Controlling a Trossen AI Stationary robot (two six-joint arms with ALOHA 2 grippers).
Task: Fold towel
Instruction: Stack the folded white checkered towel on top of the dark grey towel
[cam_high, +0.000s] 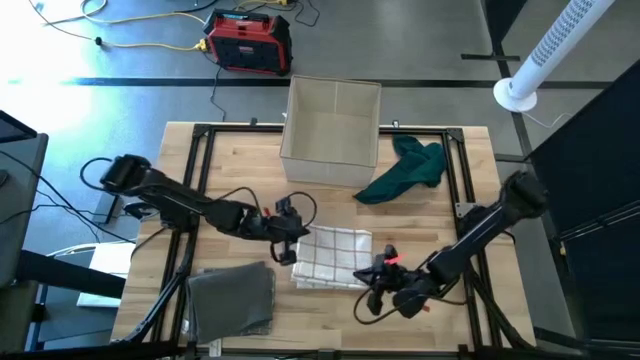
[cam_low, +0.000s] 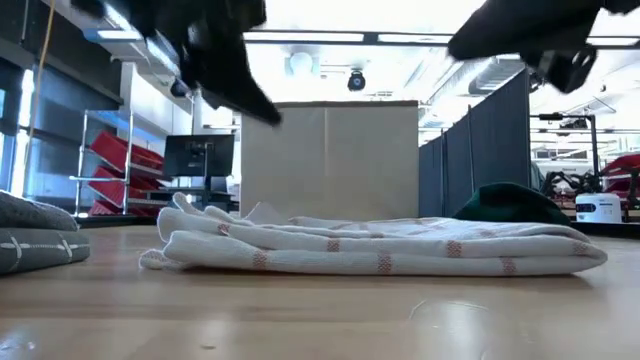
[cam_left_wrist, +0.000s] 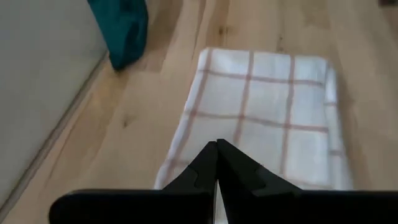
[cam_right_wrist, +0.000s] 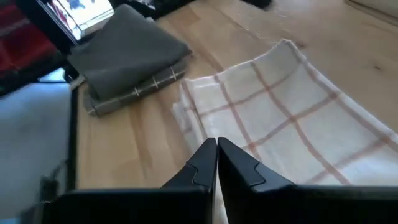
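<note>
Lower left of the high view: a folded grey towel lies flat on the wooden table, apart from the other cloths.

Centre left: the left gripper sits at the left edge of the white checked towel, its fingers pressed together with nothing between them. The left wrist view shows the closed fingertips above the near end of this towel.

Centre: the white checked towel lies folded into a rectangle on the table; in the low view it shows as stacked layers.

Upper centre: a beige box stands at the far edge of the table. Just right of it, a crumpled teal cloth rests on the table.

Lower right: the right gripper is at the towel's lower right corner, fingers together, holding nothing.
</note>
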